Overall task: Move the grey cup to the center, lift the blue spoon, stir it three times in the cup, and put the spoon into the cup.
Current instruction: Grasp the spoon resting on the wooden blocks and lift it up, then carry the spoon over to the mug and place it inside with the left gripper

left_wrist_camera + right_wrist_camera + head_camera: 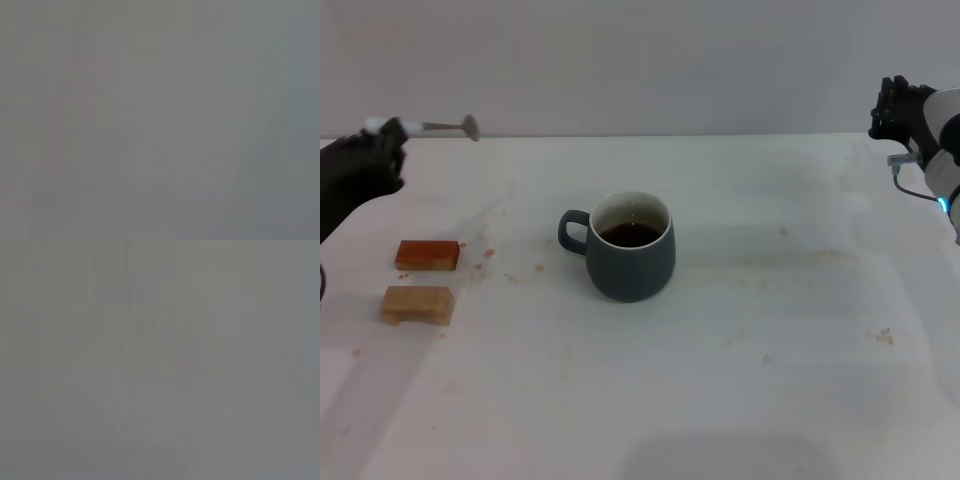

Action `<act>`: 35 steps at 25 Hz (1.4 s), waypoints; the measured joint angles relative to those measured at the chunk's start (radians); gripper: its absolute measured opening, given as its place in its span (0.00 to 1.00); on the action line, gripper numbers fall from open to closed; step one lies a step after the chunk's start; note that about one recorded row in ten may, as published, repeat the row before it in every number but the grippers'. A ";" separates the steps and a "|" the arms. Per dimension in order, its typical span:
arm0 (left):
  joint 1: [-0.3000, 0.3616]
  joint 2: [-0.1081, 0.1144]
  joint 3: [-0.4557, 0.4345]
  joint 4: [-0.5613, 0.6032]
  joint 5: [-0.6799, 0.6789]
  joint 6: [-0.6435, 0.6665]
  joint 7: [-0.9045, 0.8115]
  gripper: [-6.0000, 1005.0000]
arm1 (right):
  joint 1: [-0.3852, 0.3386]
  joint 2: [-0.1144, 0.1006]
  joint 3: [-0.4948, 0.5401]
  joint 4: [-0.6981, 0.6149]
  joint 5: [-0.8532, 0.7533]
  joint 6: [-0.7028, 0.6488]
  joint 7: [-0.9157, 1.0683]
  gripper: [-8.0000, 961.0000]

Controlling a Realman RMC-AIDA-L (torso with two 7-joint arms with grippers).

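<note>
You had one table point(740, 400), one cup point(631, 262) mid-table, two blocks point(427, 254) left of it, and one spoon point(438, 126) clamped in the left gripper point(382, 135), raised far left. The right gripper point(892, 108) sat far right; I couldn't tell its opening.

White table point(770, 400): grey cup point(630, 260), two blocks point(420, 280)

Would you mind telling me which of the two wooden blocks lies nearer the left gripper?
The orange block: it lies farther back than the tan block, closer to the left gripper holding the blue spoon.
</note>
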 joint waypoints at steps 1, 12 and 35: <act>-0.005 -0.006 -0.016 -0.024 0.006 -0.050 0.004 0.13 | -0.001 0.000 0.000 -0.001 0.000 0.000 0.000 0.09; -0.089 -0.153 -0.191 -0.248 -0.002 -0.602 0.220 0.12 | 0.000 0.000 0.001 -0.003 0.003 -0.007 0.000 0.09; -0.257 -0.221 -0.300 -0.269 -0.104 -1.005 0.379 0.11 | -0.003 0.003 0.000 0.003 0.001 -0.009 0.000 0.09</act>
